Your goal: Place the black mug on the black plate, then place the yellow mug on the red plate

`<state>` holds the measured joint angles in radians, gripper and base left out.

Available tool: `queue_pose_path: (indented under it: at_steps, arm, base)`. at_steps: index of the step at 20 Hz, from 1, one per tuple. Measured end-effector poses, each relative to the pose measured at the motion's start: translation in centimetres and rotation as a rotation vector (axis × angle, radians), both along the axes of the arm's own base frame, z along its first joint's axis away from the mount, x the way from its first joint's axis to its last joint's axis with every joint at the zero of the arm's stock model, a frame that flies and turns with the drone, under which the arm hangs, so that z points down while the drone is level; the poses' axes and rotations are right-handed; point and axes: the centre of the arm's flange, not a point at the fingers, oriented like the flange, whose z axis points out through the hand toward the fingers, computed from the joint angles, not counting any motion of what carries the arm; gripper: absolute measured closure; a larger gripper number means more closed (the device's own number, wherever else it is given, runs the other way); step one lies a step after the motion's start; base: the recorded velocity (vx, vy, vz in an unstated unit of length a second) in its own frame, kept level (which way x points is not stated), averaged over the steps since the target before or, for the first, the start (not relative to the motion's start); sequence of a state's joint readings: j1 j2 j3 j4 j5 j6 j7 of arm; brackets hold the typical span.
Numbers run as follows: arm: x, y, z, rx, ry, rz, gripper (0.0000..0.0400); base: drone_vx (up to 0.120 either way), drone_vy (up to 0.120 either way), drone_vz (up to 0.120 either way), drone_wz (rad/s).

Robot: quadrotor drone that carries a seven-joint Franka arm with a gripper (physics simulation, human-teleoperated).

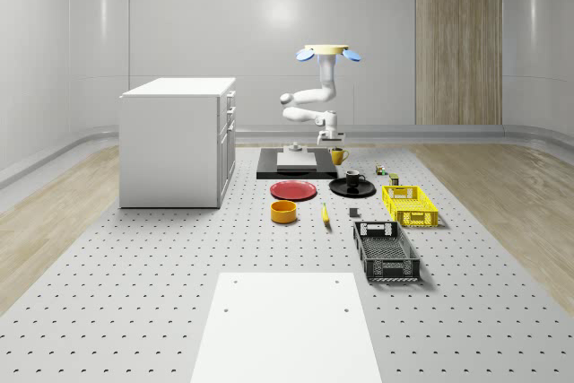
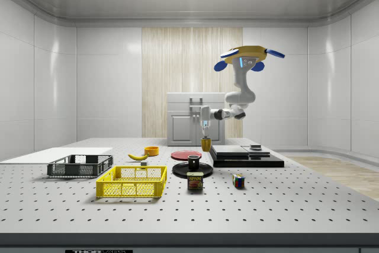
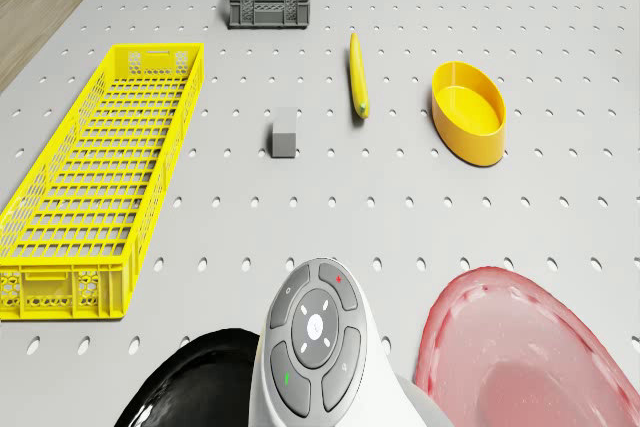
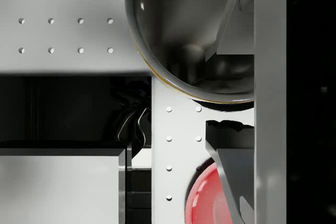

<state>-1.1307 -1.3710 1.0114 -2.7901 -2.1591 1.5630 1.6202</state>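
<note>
Black mug (image 1: 352, 178) already sits on the black plate (image 1: 338, 189), so the tool (image 2: 205, 131) now has its fingers open around the yellow mug's rim, the drone (image 2: 249, 58) hovering above the dark platform (image 2: 246, 157) near the red plate (image 1: 293, 190).

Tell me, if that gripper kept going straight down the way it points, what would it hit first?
Most likely the yellow mug: the gripper points down right above it, at the rim, while the drone hovers above the black platform. Depth is hard to judge, so contact may already exist.
</note>
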Motion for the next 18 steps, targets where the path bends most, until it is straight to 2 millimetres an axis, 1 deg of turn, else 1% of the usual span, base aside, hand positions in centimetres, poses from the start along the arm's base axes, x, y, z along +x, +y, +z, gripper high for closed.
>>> queue_pose_path:
  at_steps: [7,10,11,18]
  arm:
    - [0.0,0.0,0.0,0.0,0.0,0.0,0.029]
    - [0.0,0.0,0.0,0.0,0.0,0.0,0.029]
    - [0.0,0.0,0.0,0.0,0.0,0.0,0.029]
    - [0.0,0.0,0.0,0.0,0.0,0.0,0.029]
  base:
    - [0.114,-0.12,0.0,0.0]
    - [0.0,-0.12,0.0,0.0]
    - [0.08,-0.12,0.0,0.0]
    - [0.12,-0.12,0.0,0.0]
